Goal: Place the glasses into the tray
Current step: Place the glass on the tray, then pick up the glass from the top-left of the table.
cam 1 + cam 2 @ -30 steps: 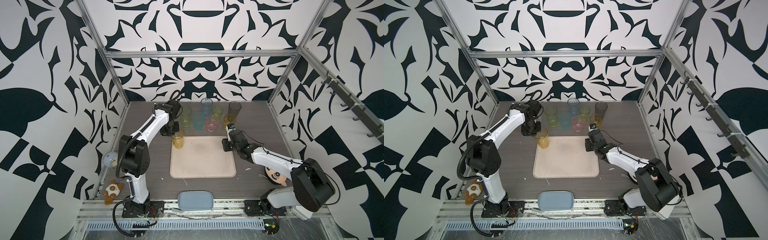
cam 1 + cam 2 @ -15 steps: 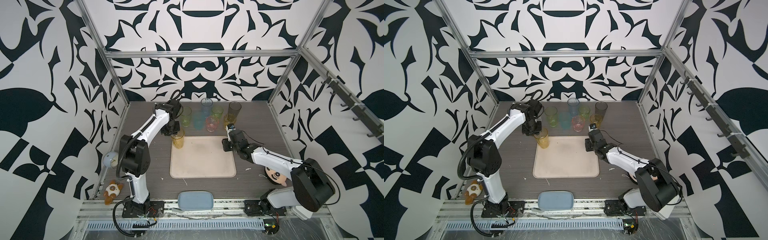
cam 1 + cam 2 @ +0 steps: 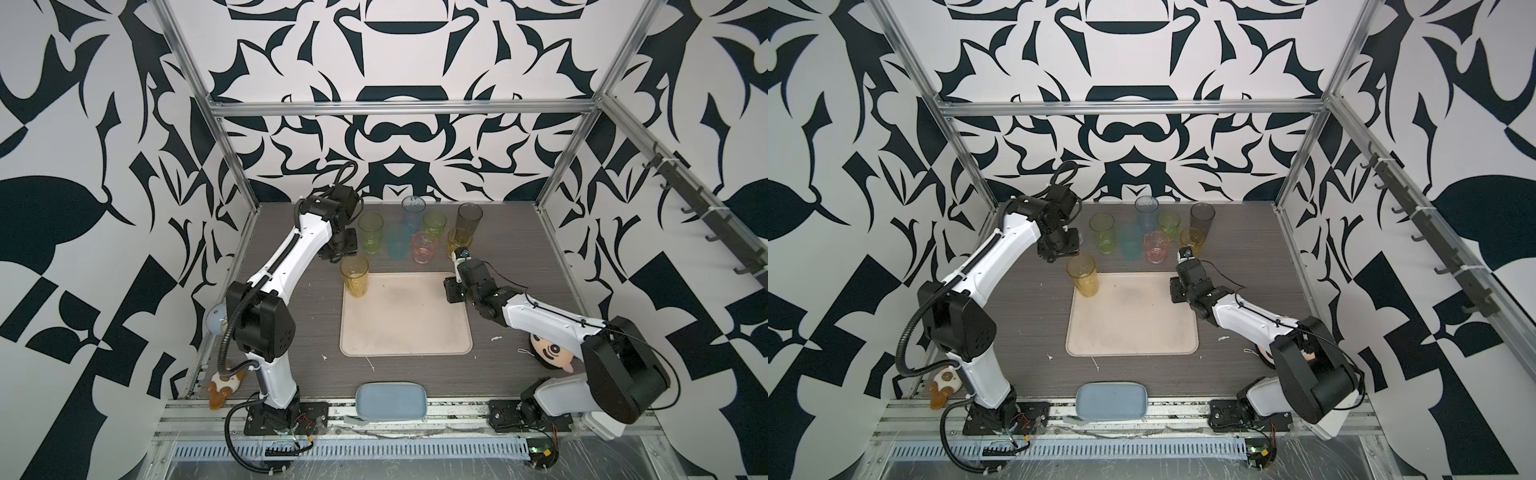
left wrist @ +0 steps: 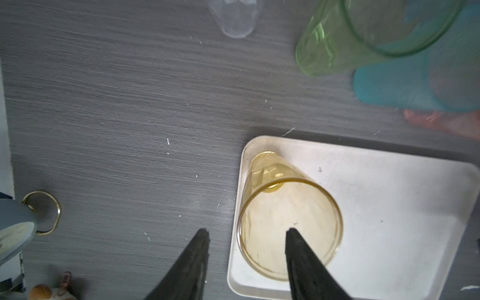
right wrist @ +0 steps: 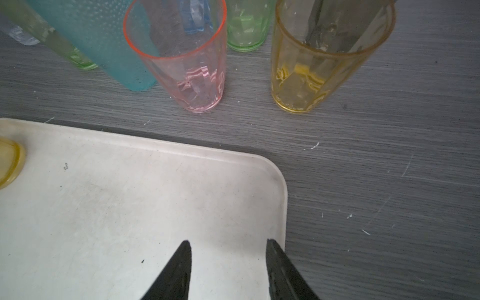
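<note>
Just below left hand (image 4: 247,230), yellow tumbler (image 4: 285,207)

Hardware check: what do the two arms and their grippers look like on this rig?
The left arm and right arm have white link shells and bulky black joint housings. A black corrugated hose loops beside the left arm; a thin black cable runs along the right. The left gripper and right gripper each have two matte black fingers tapering to points. No markings legible.
</note>
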Motion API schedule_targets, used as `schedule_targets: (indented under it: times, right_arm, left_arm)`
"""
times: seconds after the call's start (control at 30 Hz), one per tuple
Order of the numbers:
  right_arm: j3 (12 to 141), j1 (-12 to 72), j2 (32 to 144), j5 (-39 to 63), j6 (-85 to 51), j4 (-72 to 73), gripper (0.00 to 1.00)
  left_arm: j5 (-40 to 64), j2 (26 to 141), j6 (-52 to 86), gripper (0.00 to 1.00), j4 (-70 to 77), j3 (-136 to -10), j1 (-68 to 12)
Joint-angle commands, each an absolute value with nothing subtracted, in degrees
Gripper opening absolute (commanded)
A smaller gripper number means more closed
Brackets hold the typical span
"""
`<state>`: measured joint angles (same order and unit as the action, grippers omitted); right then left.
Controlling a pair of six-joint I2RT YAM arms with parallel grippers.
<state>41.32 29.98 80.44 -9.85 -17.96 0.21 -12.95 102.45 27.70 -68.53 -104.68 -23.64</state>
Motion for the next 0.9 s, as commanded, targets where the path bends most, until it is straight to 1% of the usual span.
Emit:
schedule_targets:
  times: [0.0,0.17,0.4,0.5,0.67,0.87]
  right_arm:
    - [43.15,30.00,79.26,-10.52,-18.04,0.35,0.50]
    - [43.16,29.98,79.11,-10.54,-18.02,0.35,0.50]
    - [43.07,30.03,78.78,-10.43,-18.02,0.35,0.49]
    - [43.00,30.03,78.67,-10.40,-17.98,0.26,0.49]
    - [42.98,29.99,78.57,-10.54,-18.00,0.35,0.49]
    - [43.07,29.99,78.78,-10.22,-17.97,0.35,0.49]
  left_arm:
    - [-17.07,99.44,28.07,0.58,-72.00,-107.23,-23.71]
    - [-21.40,98.17,27.53,0.63,-70.56,-108.92,-23.24]
    - [-25.62,97.38,24.97,0.66,-61.49,-108.63,-19.78]
    - [-24.64,97.64,24.55,0.68,-58.46,-108.81,-17.89]
    - [-22.26,99.63,24.48,0.69,-54.68,-109.70,-14.96]
    - [-15.71,102.86,26.95,0.69,-51.33,-110.94,-10.58]
